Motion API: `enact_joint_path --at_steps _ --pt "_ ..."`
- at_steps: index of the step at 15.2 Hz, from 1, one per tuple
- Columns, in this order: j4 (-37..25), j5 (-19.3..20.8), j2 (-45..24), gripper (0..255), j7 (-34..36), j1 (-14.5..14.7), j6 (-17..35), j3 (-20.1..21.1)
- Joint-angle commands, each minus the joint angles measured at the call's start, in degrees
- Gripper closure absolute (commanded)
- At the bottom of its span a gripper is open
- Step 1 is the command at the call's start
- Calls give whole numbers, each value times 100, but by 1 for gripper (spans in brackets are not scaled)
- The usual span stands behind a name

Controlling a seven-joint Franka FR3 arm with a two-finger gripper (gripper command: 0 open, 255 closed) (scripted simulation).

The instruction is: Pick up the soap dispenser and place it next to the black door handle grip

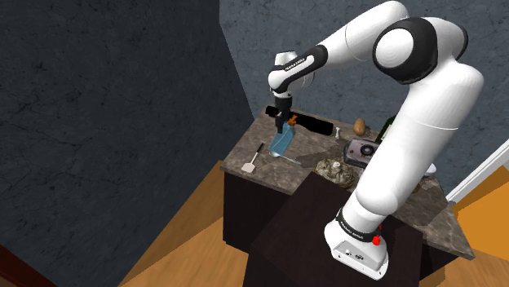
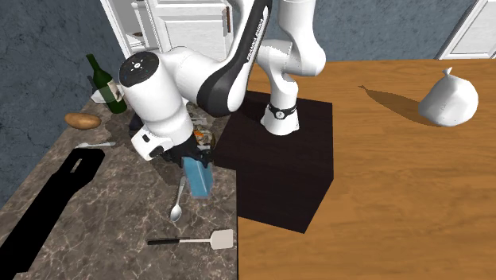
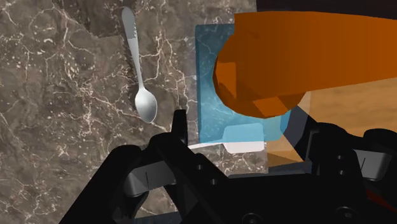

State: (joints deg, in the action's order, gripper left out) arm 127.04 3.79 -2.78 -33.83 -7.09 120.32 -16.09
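Nearest in the second exterior view, a spatula (image 2: pixel 195 239) with a pale blade and black handle lies flat near the edge of the dark marble bench (image 2: pixel 119 231). Just beyond it a metal spoon (image 2: pixel 177 208) lies with its handle running up toward the soap dispenser (image 2: pixel 197 176). The dispenser, a translucent blue body under an orange pump top, hangs below the end effector (image 2: pixel 191 153), which pinches it at the top. In the wrist view the black fingers (image 3: pixel 181 130) stand apart with the orange top and blue body between them, and the spoon lies on the marble beside. In the shoulder view the dispenser is tilted, its base swung toward that view's lower left, low over the bench; whether the base touches the marble I cannot tell. To the second exterior view's left, across a strip of bare marble, lies the long black door handle grip (image 2: pixel 56 199), near the dispenser but apart from it. To the right, the dark box stand (image 2: pixel 294 175) carries the arm's base and sits on a wood floor (image 2: pixel 397 207). Farther back on the bench are a small grey utensil (image 2: pixel 97 145), a brown potato-like lump (image 2: pixel 82 120) and a green bottle (image 2: pixel 102 79). Beyond these are white panelled doors (image 2: pixel 187 24), and on the floor at far right sits a white sack-shaped thing (image 2: pixel 450 99).
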Motion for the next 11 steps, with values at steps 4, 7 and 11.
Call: enact_joint_path --at_steps 4,7,11 --pt "-184 45 206 255 30 16 -386 9" --pt "-302 69 318 255 39 21 -613 14" --pt "-476 95 450 255 47 27 -916 22"
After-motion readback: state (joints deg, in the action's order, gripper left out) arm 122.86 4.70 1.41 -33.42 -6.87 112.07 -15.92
